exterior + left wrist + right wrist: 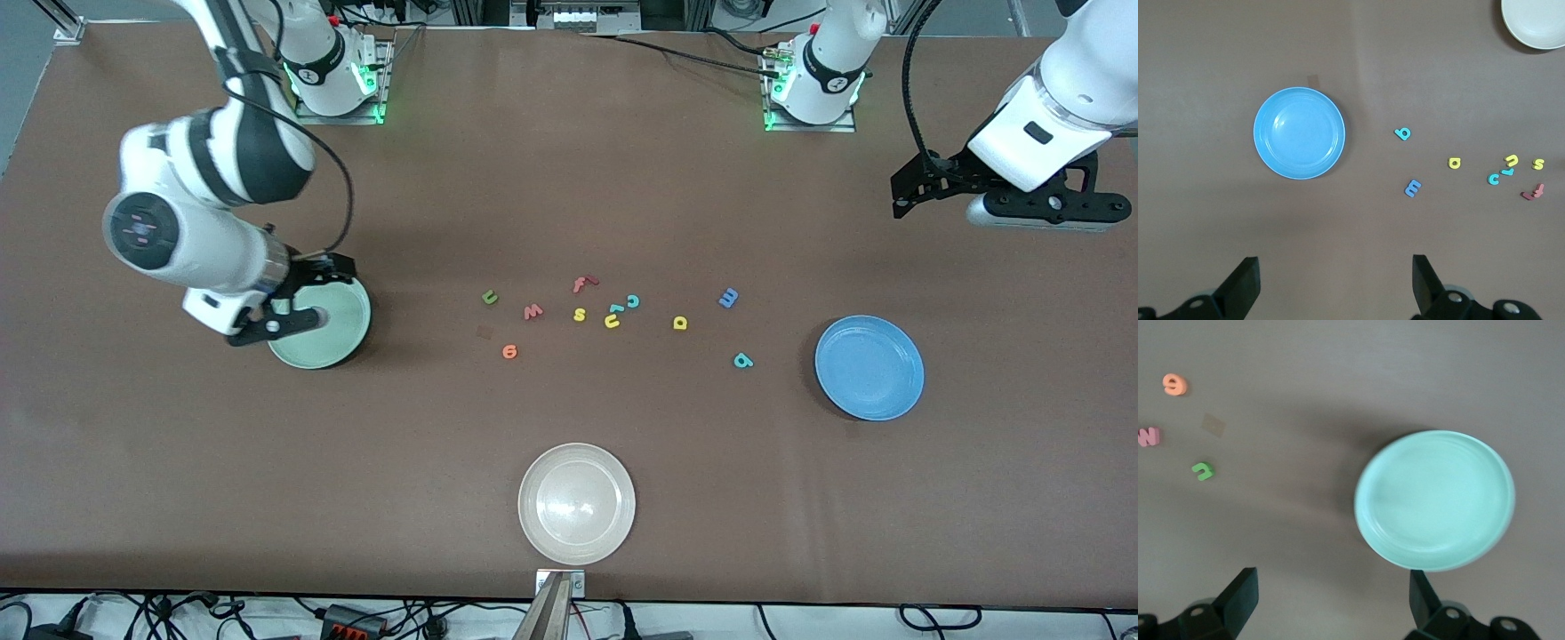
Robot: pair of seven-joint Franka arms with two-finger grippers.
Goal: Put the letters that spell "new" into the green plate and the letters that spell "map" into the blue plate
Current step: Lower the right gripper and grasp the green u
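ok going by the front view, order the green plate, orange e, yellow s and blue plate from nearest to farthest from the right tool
1. green plate, directly under the right tool
2. orange e, toward the middle of the table
3. yellow s, in the letter cluster
4. blue plate, at the left arm's end

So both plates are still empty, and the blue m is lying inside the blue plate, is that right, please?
Not quite: the blue m lies on the table, outside the blue plate, farther from the front camera. The front view shows it. Both plates, including the green plate, are empty.
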